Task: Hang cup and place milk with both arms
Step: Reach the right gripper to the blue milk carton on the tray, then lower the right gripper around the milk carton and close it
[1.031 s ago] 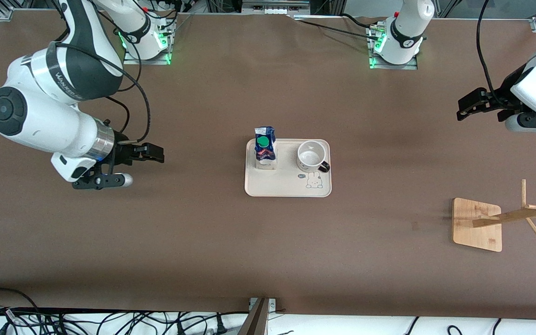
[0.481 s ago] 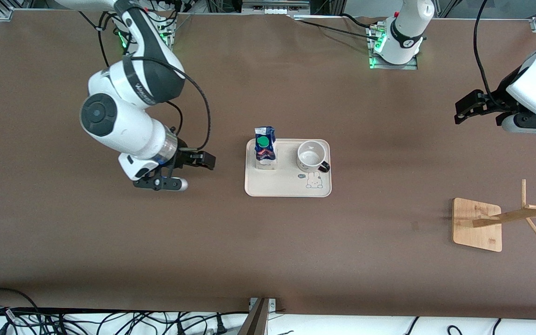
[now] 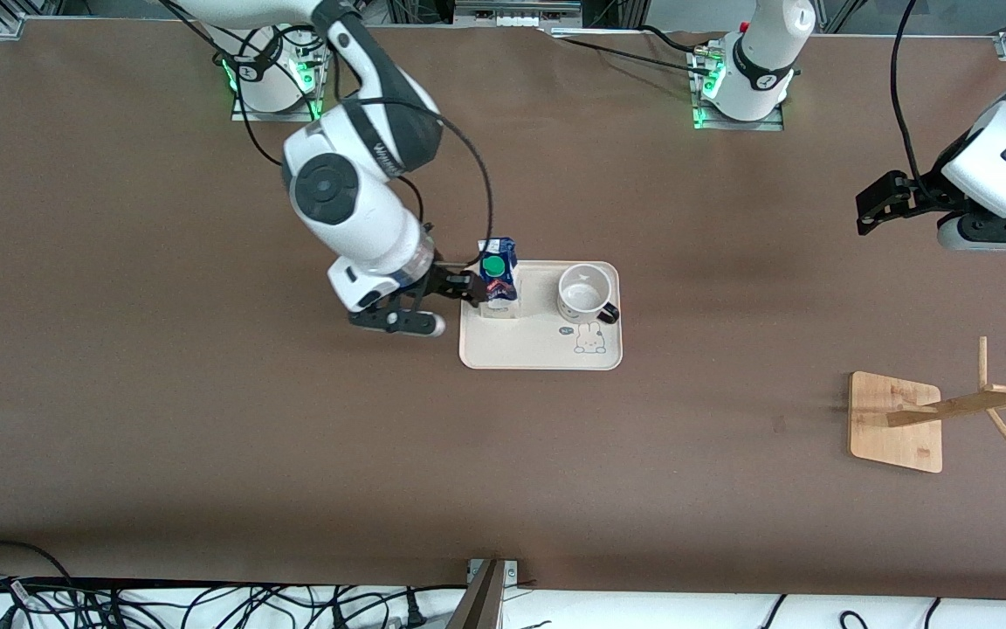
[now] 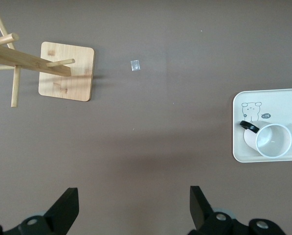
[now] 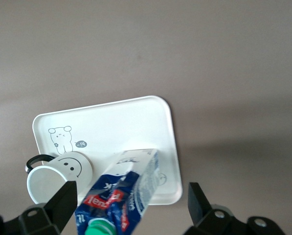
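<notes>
Right end effector (image 3: 459, 288): you see it high over the tray's edge at the right arm's end, fingers spread apart, right beside the milk. In the right wrist view the carton shows between the two fingers (image 5: 62, 200), but nothing is clamped.
Left end effector (image 3: 871, 205): it hangs over bare worktop toward the left arm's end, fingers wide apart (image 4: 67, 208) and holding nothing. This arm waits.
Milk (image 3: 498, 279): your carton stands upright on the tray, at the tray's end toward the right arm, green cap up, dark blue top, pale lower body.
Cup (image 3: 586, 294): it sits upright on the same tray, beside the milk toward the left arm's end, apart from it. Its black handle points toward the front camera and the left arm's end. The right wrist view shows the smiley face on its side.
Tray (image 3: 538, 354): cream, rounded corners, mid worktop, with a small rabbit drawing on the part nearer the front camera than the cup.
Rack (image 3: 896, 422): a wooden stand with a square base and a pegged post, well apart from the tray, toward the left arm's end and nearer the front camera. No cup hangs on it.
Worktop (image 3: 293, 454): brown, and carries the tray and rack.
</notes>
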{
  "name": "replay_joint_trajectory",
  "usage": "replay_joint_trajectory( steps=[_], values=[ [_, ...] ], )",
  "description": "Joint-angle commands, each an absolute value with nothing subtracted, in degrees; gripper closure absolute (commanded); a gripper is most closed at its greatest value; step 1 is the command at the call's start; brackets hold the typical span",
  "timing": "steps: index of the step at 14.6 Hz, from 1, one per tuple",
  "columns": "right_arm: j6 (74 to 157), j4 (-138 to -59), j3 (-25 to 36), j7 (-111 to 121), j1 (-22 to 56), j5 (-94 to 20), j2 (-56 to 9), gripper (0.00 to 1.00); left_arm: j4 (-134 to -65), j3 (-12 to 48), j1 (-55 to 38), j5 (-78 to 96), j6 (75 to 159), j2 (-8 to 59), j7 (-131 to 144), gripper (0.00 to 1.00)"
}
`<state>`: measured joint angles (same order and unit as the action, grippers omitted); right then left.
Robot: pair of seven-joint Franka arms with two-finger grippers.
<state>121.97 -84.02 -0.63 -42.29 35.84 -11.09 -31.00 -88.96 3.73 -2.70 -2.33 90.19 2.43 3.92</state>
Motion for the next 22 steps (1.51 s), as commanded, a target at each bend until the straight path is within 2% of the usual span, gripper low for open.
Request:
replay_joint_trajectory(
  steps=[1, 5, 16, 22],
  values=[
    [125.76, -83.5, 0.09, -50.51, 39.54, -8.01, -33.39, 0.0, -89.83, 3.08, -4.83, -4.83, 90.88, 0.88, 3.78, 0.0],
    [127.53, -83.41, 0.26, -52.91, 41.31, -6.94, -35.42, 0.0, -89.65, 3.16, -4.75, -4.83, 91.14, 0.97, 3.87, 0.0],
    [126.91, -83.76, 0.0, -52.3, 42.45, -7.47, -35.68, 0.0, -89.74, 3.08, -4.75, -4.83, 91.32, 0.97, 3.87, 0.0],
    [123.93, -84.02, 0.0, -51.15, 42.45, -7.38, -35.77, 0.0, -89.82, 3.08, -4.75, -4.83, 91.32, 0.97, 3.87, 0.0]
  ],
)
